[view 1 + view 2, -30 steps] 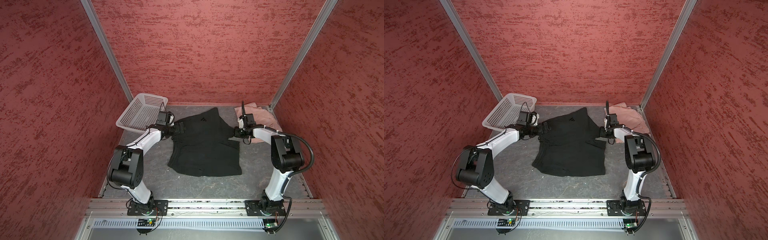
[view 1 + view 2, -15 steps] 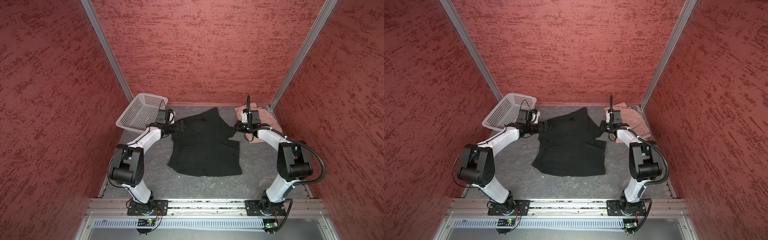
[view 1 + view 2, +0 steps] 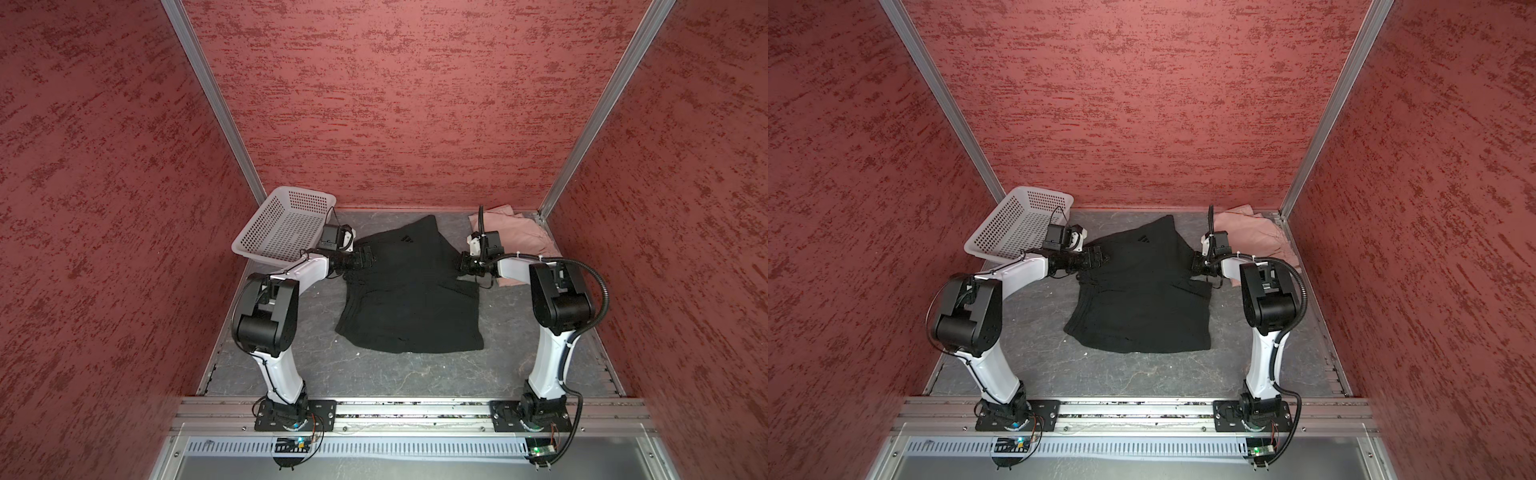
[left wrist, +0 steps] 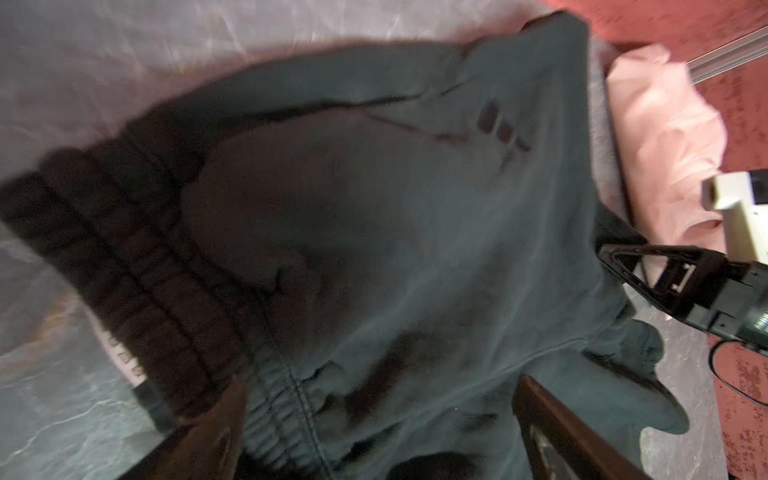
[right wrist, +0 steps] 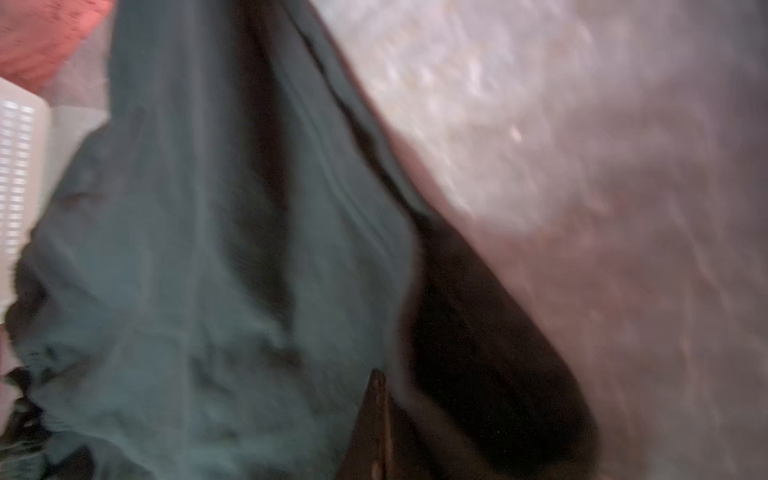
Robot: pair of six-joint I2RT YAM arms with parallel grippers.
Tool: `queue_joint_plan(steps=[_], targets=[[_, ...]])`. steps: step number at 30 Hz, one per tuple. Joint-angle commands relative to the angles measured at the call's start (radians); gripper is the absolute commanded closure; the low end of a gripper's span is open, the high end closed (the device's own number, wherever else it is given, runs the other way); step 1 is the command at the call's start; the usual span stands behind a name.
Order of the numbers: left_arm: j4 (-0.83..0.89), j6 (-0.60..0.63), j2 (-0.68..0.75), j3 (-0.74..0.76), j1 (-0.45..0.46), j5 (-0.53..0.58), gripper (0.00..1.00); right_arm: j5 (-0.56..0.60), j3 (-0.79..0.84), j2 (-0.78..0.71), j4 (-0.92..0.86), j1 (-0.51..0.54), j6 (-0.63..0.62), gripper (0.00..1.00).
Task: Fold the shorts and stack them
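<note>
The left gripper (image 3: 368,258) has fingers spread over the black shorts (image 3: 411,299) (waistband side, left). The right gripper (image 3: 460,264) pinches their right edge.

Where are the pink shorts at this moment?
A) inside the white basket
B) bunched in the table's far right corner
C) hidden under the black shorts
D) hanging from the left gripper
B: the pink shorts lie bunched in the far right corner, well away from the white basket.
</note>
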State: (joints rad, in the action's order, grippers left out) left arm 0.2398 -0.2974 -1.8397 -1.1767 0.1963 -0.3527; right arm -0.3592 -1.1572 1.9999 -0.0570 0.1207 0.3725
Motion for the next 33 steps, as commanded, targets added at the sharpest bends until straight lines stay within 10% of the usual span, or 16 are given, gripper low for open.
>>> queue_joint_plan(steps=[1, 10, 14, 23, 33], targets=[[0.02, 0.028, -0.049, -0.054, -0.005, 0.015, 0.01, 0.068, 0.102, -0.083, 0.064, -0.007, 0.032, 1.0], [0.028, 0.091, -0.178, -0.153, 0.002, 0.007, 0.01, 0.092, 0.324, -0.22, 0.144, -0.025, 0.082, 0.95], [0.097, 0.125, -0.191, -0.24, 0.004, -0.023, 0.01, 0.121, 0.302, -0.304, 0.094, -0.031, 0.055, 0.6], [0.181, 0.056, 0.217, -0.117, 0.025, 0.002, 0.01, -0.03, 0.323, -0.641, -0.003, -0.005, -0.03, 0.38], [0.276, -0.178, 0.752, 0.399, -0.11, 0.106, 0.01, 0.263, 0.369, -0.733, -0.345, 0.69, -0.153, 0.35]])
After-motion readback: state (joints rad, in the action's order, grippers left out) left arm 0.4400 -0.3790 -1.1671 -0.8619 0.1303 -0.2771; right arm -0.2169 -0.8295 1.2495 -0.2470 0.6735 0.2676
